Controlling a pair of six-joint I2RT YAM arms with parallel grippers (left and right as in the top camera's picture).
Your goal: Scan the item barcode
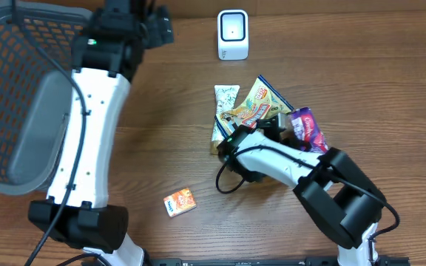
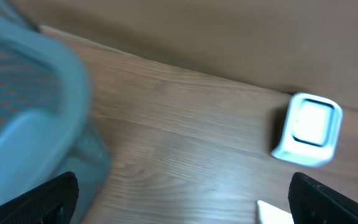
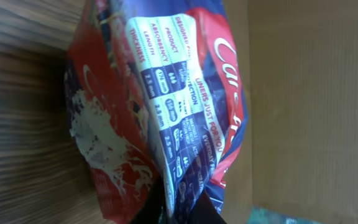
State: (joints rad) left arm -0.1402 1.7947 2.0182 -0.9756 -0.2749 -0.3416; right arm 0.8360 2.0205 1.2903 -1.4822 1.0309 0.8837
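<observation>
My right gripper (image 3: 178,200) is shut on the edge of a blue and red item packet (image 3: 179,106) with white print, held up close to the wrist camera. From overhead this gripper (image 1: 277,123) sits in the pile of snack packets, against a purple-pink packet (image 1: 307,127). No barcode shows on the packet's visible side. The white scanner (image 1: 233,35) stands at the far middle of the table, also seen as the white scanner (image 2: 308,129). My left gripper (image 2: 185,208) is open and empty, hovering near the scanner's left (image 1: 160,28).
A grey basket (image 1: 21,96) fills the left side, its rim (image 2: 36,106) close to the left gripper. A yellow packet (image 1: 257,103) and a white-green packet (image 1: 225,111) lie in the pile. A small orange box (image 1: 179,202) lies near the front.
</observation>
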